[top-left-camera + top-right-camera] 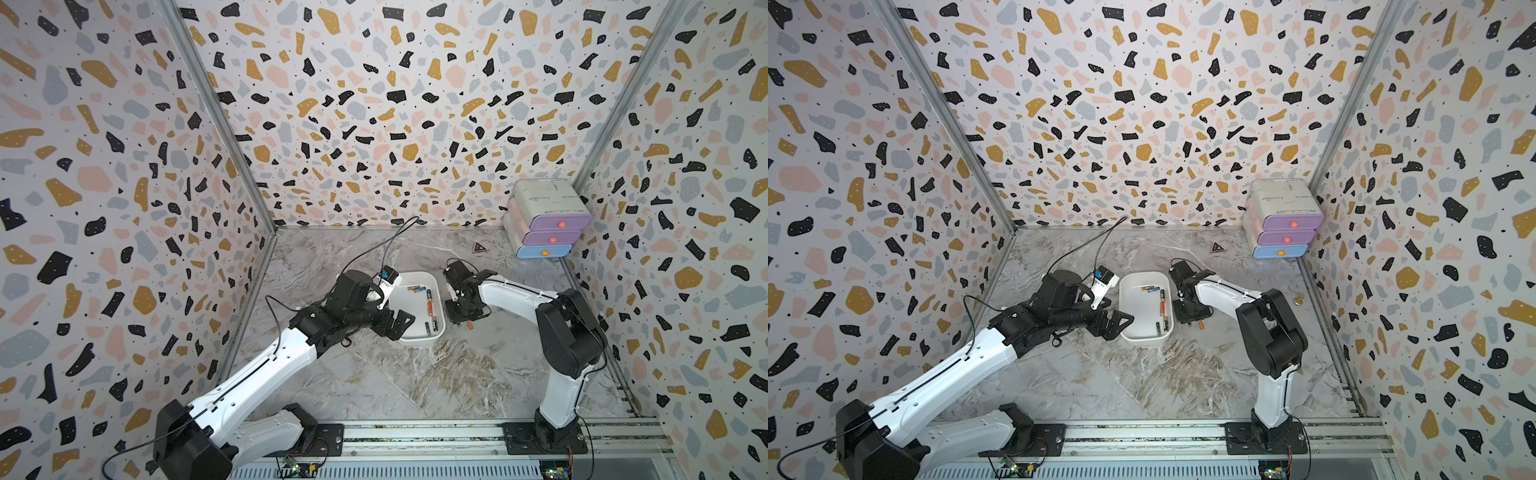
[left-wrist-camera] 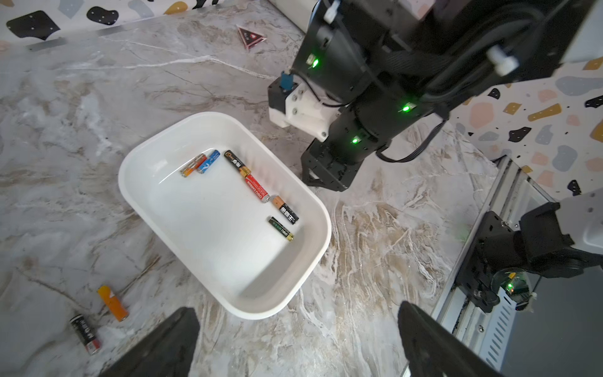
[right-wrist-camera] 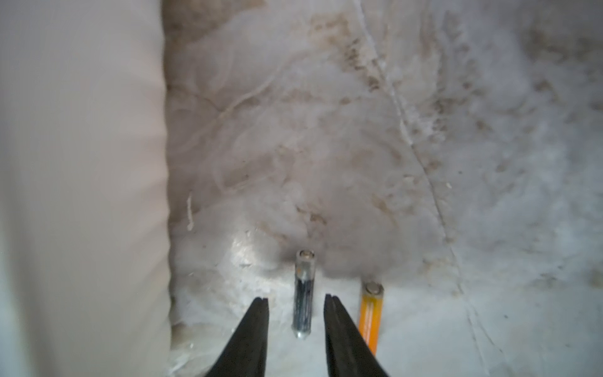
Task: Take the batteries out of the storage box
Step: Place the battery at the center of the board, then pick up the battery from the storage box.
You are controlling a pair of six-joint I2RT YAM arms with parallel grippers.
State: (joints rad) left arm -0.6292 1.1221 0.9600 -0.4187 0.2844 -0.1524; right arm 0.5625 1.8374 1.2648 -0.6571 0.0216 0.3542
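Note:
The white storage box sits mid-table, with several batteries along its right side. My left gripper hangs wide open and empty at the box's near-left corner. My right gripper is down on the table right of the box wall. Its jaws stand apart around a black battery without touching it. An orange battery lies beside it. Another orange battery and a black one lie on the table across the box from the right arm.
A pastel drawer unit stands at the back right corner. A small triangular marker lies on the far table. A brass knob sits by the right wall. Patterned walls close in three sides, and the arms' rail runs along the front.

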